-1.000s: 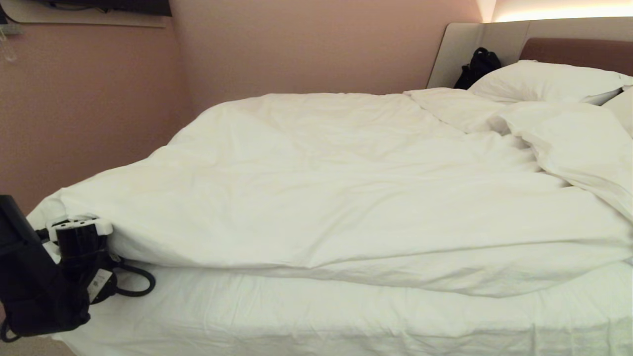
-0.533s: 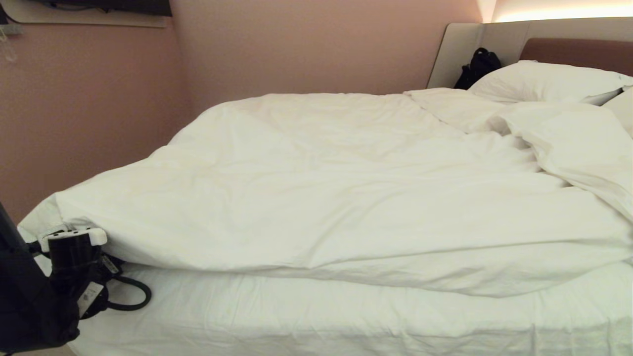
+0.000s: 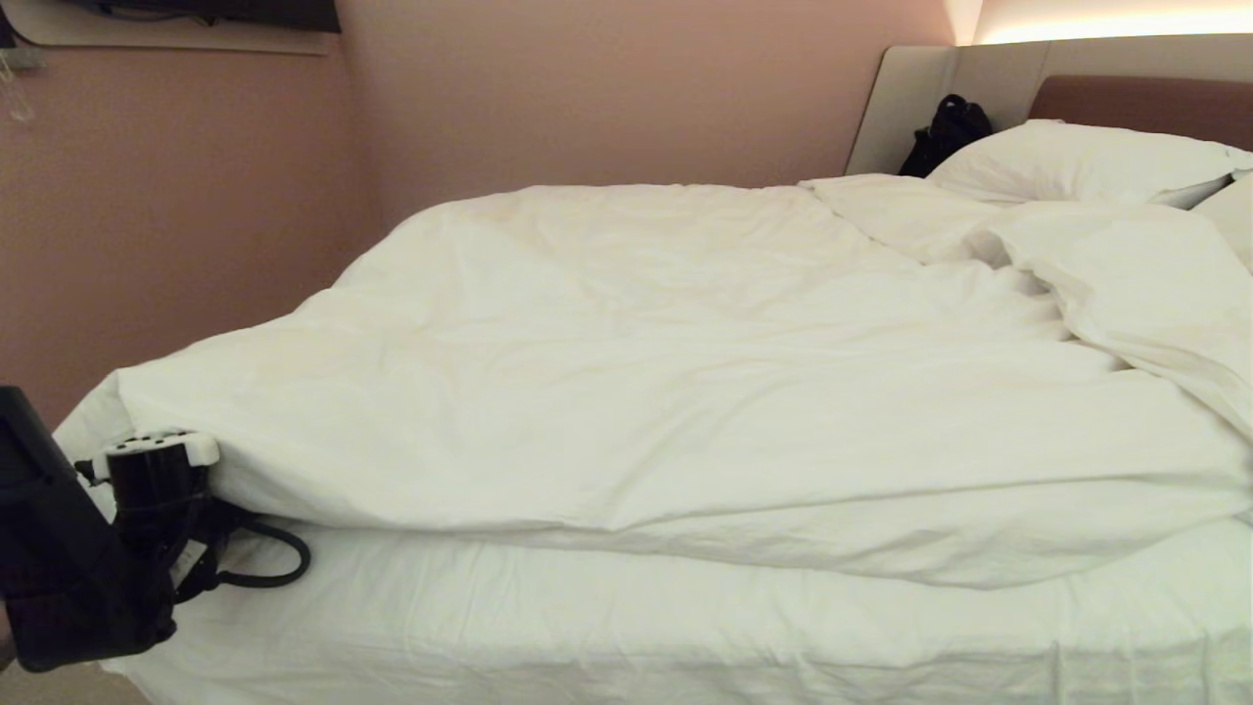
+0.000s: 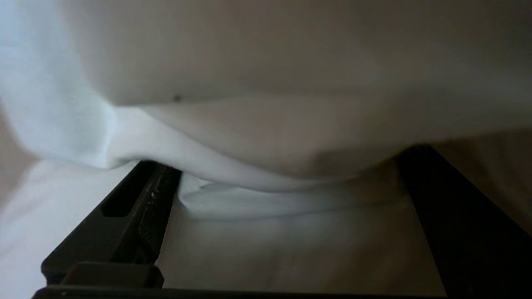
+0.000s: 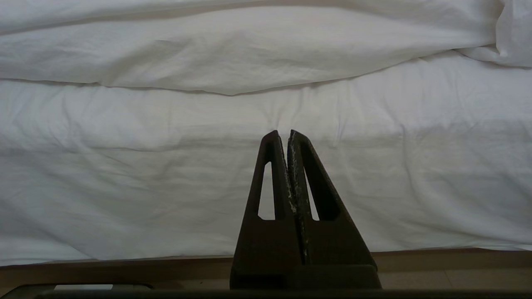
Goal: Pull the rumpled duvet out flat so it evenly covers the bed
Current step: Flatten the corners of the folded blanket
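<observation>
Starting far left: your left gripper [image 3: 210, 480] sits at the near left corner of the bed [image 3: 587, 636], low, right at the duvet [image 3: 636, 392] hem. In the left wrist view the fingers [image 4: 137, 203] stand wide apart, about as open as they go, with the duvet corner [image 4: 266, 166] bulging down between them. Nothing is pinched yet; cloth lies in the gap, and I can't tell whether it touches the pads. My read: you're lined up to take that corner, since it's the loose end that can be drawn toward the foot.

Moving right: the duvet lies across the middle of the mattress, its near hem stopping short, so a broad strip of fitted sheet [image 3: 685, 627] is bare along the near side. Up at the right it's bunched into a fold [image 3: 1126, 264] just beside the pillows [image 3: 1077, 157]. That's the rumple to pull out.

Edges and room: wall [image 3: 176, 225] close on the far left side, little room there. The hem runs roughly level from your gripper to the right edge of the head view. The open direction is toward you, over the bare sheet. A dark bag [image 3: 945, 132] rests against the headboard surround, well apart from the work.

Right gripper [image 5: 288, 135]: fingers pressed together, holding nothing, hanging in front of the mattress side near the base, not in the head view. Looks parked.
</observation>
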Motion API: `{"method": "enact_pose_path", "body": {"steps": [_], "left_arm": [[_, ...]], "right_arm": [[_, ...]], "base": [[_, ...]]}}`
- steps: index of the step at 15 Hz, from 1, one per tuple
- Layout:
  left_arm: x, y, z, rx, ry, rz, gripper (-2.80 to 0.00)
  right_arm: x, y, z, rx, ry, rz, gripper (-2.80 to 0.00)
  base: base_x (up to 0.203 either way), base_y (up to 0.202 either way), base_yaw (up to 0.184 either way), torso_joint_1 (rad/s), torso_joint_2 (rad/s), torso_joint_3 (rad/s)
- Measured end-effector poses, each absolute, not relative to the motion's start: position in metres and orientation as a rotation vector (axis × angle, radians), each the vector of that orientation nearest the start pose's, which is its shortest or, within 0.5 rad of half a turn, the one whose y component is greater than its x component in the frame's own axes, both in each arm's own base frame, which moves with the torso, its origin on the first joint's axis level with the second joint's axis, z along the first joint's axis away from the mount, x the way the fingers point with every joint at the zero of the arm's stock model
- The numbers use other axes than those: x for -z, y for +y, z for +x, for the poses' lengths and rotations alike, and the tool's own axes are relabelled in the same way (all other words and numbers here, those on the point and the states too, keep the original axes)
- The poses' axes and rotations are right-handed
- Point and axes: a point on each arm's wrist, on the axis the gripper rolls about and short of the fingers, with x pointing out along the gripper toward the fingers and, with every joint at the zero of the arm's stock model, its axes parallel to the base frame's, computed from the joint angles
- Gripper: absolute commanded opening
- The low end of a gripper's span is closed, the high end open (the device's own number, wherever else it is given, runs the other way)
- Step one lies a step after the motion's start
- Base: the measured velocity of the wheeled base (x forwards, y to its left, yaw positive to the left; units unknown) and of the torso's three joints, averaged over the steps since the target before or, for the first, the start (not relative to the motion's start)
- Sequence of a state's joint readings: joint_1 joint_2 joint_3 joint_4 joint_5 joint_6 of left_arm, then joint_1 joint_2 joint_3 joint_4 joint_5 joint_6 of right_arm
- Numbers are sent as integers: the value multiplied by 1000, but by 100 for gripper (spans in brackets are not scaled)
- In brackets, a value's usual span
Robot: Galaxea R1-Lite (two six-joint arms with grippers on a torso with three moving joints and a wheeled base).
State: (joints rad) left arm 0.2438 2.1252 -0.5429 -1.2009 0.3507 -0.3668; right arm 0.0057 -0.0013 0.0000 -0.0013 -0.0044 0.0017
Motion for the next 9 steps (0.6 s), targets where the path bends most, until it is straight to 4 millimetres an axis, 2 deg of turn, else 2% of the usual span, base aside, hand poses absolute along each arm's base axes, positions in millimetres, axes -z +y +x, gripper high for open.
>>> {"method": "enact_pose_path", "body": {"steps": [1,2,9], "left_arm": [[-40,86,315,-624,278,-350,0],[-38,87,317,-598,283,-366,-280],[-29,103,319,-598,198,-339,-280]], "right_arm": [[-76,0,-23,-1,-3,2,-280],[-76,0,-23,-1,-3,2,-280],[-76,0,-23,-1,-3,1,-280]], "base": [[0,0,0,0,0,0],[0,0,0,0,0,0],[0,0,0,0,0,0]]}}
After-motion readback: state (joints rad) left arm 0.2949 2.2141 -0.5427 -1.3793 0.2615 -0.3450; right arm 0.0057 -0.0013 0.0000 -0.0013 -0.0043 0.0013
